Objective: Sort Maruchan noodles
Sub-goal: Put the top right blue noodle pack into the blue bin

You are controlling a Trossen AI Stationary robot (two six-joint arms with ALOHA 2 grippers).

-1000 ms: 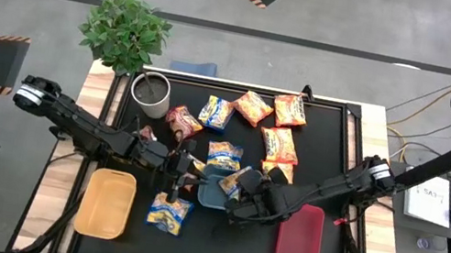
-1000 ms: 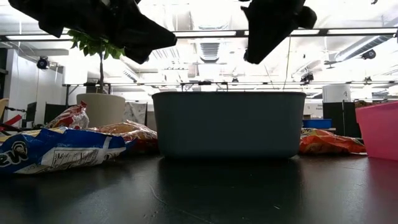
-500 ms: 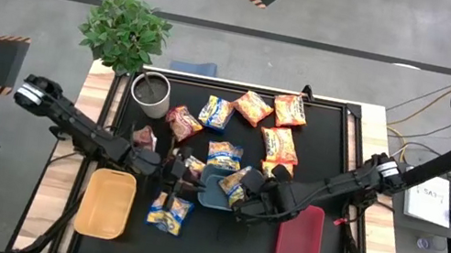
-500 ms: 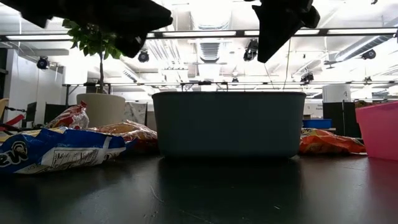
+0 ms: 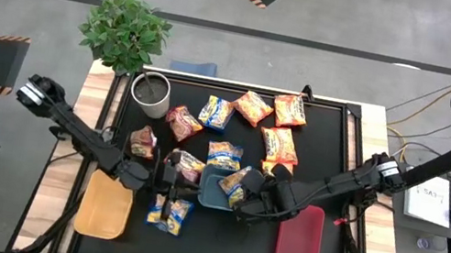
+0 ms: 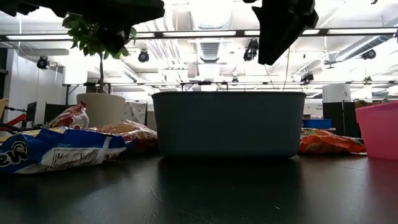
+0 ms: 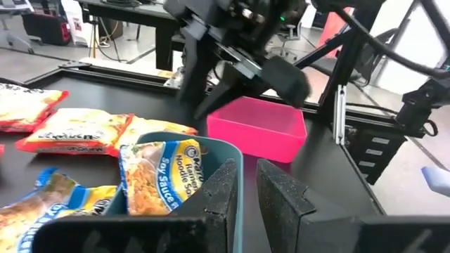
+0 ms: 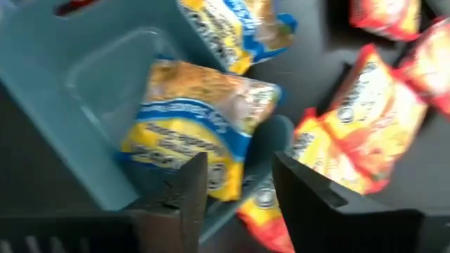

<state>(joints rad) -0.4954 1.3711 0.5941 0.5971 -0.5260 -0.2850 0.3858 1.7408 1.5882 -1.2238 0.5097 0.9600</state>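
A blue-and-yellow noodle packet (image 8: 200, 130) leans inside the blue tray (image 5: 209, 196), its upper edge against the tray's right wall (image 7: 232, 158). My right gripper (image 8: 239, 186) hangs open just above it, fingers pointing steeply down on either side of the packet's near corner. My left gripper (image 7: 247, 193) hovers level at the tray's left side, open with nothing between its fingers. More packets lie flat on the black mat: blue-and-yellow (image 5: 217, 112) (image 5: 168, 214), orange (image 5: 279, 143) (image 5: 253, 107), maroon (image 5: 182, 122) (image 5: 143, 141).
A yellow tray (image 5: 105, 203) sits at the near left and a red tray (image 5: 299, 235) at the near right. A plant in a white pot stands at the far left. Both arms crowd the blue tray.
My left arm has swung toward the table's near edge, carrying its gripper away from the packets beside the blue tray and uncovering two maroon packets and partly covering a blue-and-yellow one. The packet in the blue tray has stayed in place.
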